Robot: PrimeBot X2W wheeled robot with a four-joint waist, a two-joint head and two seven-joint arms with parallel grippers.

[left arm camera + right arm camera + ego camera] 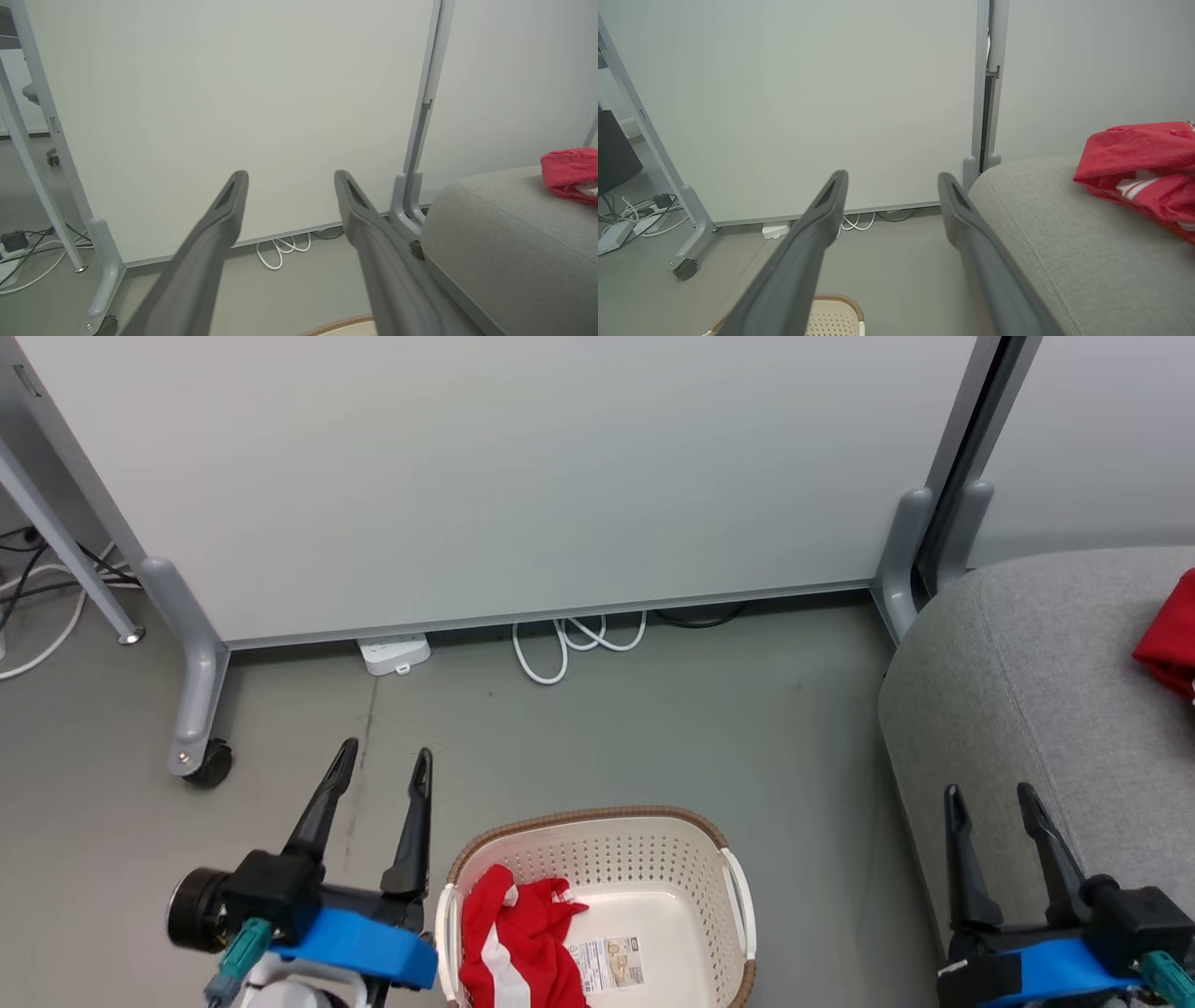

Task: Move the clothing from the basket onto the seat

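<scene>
Head view: left gripper [387,749] and right gripper [990,791], fingers [322,803] released and empty, likely poised to pick. Red garment [509,933] in basket [588,814], near; second garment [1172,644] on seat [1027,691], right.
Left wrist view: grey floor [289,289], white partition [233,93] beyond.
Right wrist view: cables [857,221], far.

Wheeled partition panel [467,476], white cable [569,644], power strip [394,653]

I count one cream-white perforated plastic basket [588,815] with a brown woven-look rim, one large grey woven-fabric seat [1027,691], and two pieces of red, white-striped clothing: one garment [509,933] in the basket, another garment [1167,635] on the seat. I have two claws, the left claw [387,748] and the right claw [988,790], each with two dark fingers. I see one white power strip [394,653].
</scene>
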